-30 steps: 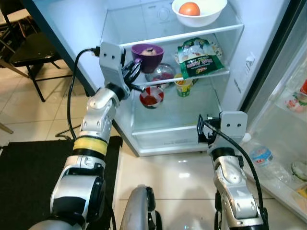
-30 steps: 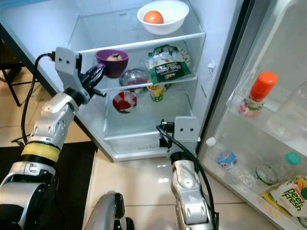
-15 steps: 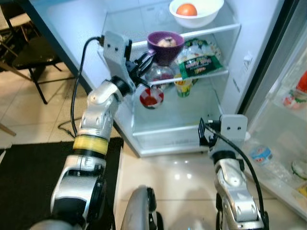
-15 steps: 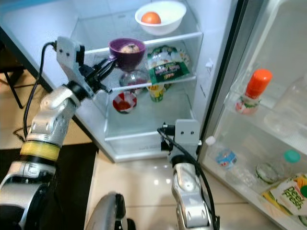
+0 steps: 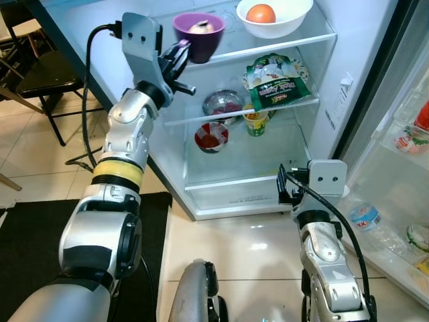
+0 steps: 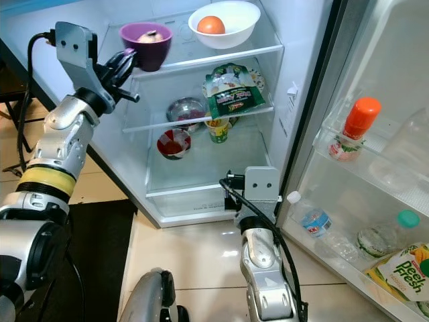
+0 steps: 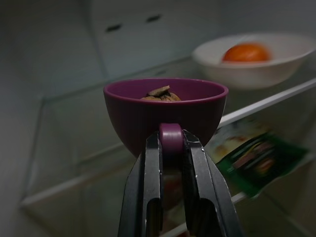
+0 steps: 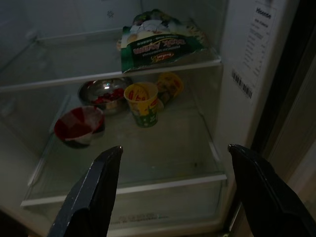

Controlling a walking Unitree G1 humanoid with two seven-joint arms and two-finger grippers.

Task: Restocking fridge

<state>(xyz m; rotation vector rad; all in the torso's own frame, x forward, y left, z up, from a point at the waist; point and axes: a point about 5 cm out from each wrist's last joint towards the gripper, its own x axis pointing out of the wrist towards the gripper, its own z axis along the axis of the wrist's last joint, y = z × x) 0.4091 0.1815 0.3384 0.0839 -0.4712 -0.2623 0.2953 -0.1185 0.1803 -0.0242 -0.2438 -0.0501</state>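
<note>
— What does the left gripper [image 7: 170, 148] grasp?
— The handle of a purple cup [image 5: 198, 35], fingers clenched on it, arm raised to the fridge's top shelf [image 5: 295, 41], beside a white bowl [image 5: 276, 16].

— And the right gripper [image 8: 173, 173]?
— Spread wide, held low before the bottom shelf [image 8: 163, 163], where a yellow cup [image 8: 142, 103] stands apart from it.

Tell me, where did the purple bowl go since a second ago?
The left gripper, shut on the purple bowl by its handle tab, carried it up from the middle shelf level to the top shelf, beside the white bowl holding an orange fruit. The green packet, metal bowl, red bowl and the open right gripper stayed put.
</note>
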